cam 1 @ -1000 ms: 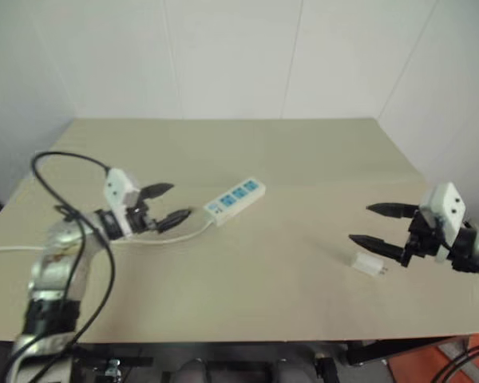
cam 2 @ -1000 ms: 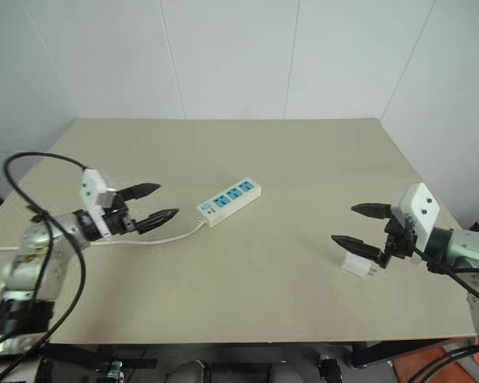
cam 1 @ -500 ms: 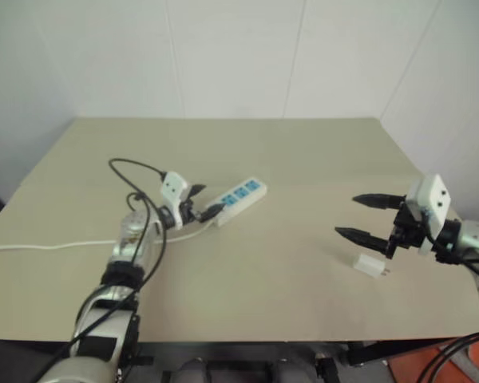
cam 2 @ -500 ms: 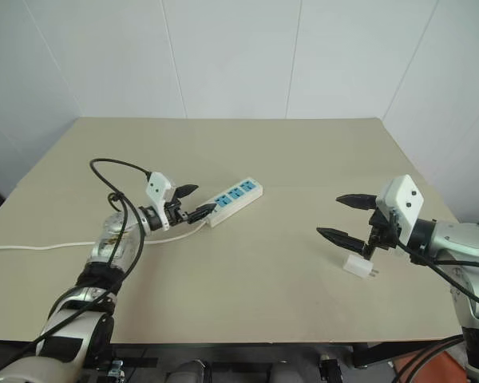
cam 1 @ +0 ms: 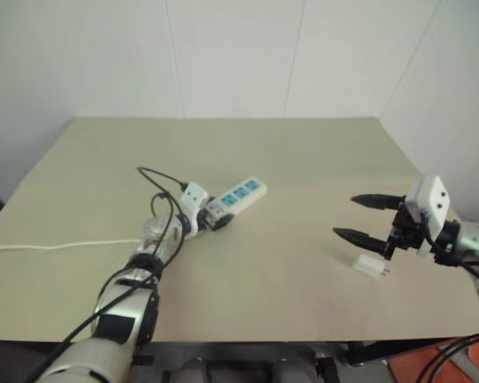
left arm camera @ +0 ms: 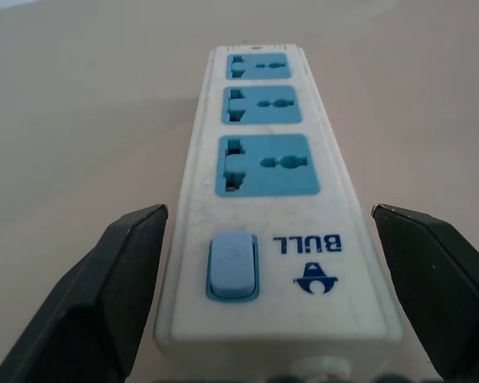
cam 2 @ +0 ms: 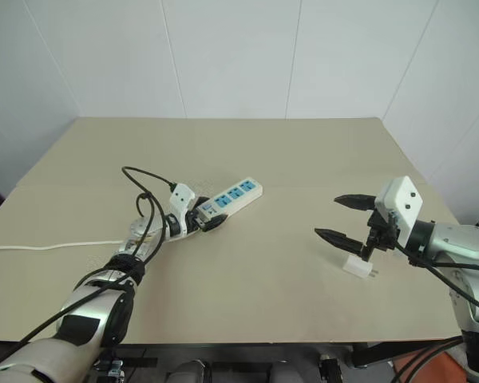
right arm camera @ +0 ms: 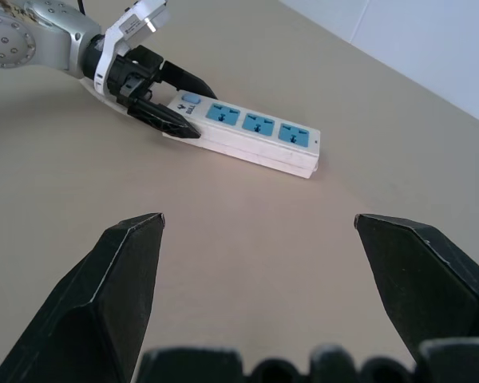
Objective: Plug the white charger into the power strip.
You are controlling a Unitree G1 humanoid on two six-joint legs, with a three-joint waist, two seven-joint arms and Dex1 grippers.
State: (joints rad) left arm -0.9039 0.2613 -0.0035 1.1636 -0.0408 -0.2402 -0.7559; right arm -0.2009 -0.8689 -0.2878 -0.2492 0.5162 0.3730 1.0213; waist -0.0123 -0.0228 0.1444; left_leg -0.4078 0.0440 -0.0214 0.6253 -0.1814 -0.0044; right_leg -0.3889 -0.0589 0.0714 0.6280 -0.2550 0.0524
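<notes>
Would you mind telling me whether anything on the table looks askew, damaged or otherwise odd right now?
Nothing stands out. The power strip lies flat and intact, angled across the table, between the open fingers of the left gripper. The white charger rests on its side near the open right gripper.

power strip point(left arm camera: 265, 239) cord end hidden

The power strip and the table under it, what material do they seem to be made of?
The power strip looks like smooth white moulded plastic with blue plastic socket panels and a blue switch; its rounded edges and printed logo suggest this. The table has a matte beige top, perhaps laminate or painted board; no grain shows.
</notes>
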